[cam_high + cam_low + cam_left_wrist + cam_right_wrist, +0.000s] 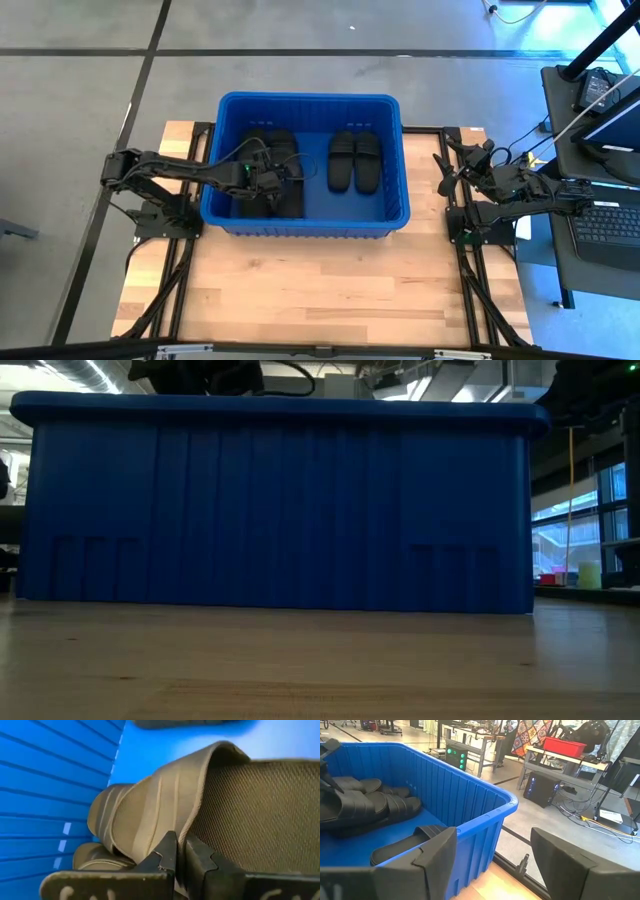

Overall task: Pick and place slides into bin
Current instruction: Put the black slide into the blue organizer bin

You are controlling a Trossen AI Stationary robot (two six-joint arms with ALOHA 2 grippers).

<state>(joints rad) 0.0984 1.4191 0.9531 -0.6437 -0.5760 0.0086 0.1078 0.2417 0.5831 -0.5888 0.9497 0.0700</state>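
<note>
The blue bin [305, 225] stands on the wooden table. Inside it, two black slides [355, 160] lie side by side at the right, and several more are piled at the left [275, 150]. My left gripper [270, 182] reaches into the bin's left half and is shut on one slide [165, 800] of that pile. My right gripper [495, 865] stands open outside the bin's right wall [485, 820], with nothing between its fingers. The low view shows only the bin's near wall [280, 500]. My left gripper pinches the edge of the slide's wide strap [189, 832] between its two fingers [165, 855]. The fingers slant down into the bin from the table's left. The slide lies about flat above another slide [92, 860]; I cannot tell whether it rests on that one.
The bin's ribbed far wall [45, 795] is close beyond the held slide. Bare blue floor [345, 205] shows in the bin's near right part. Bare wooden table [320, 290] lies in front of the bin. A desk with a laptop [605, 215] stands beyond the table's right edge.
</note>
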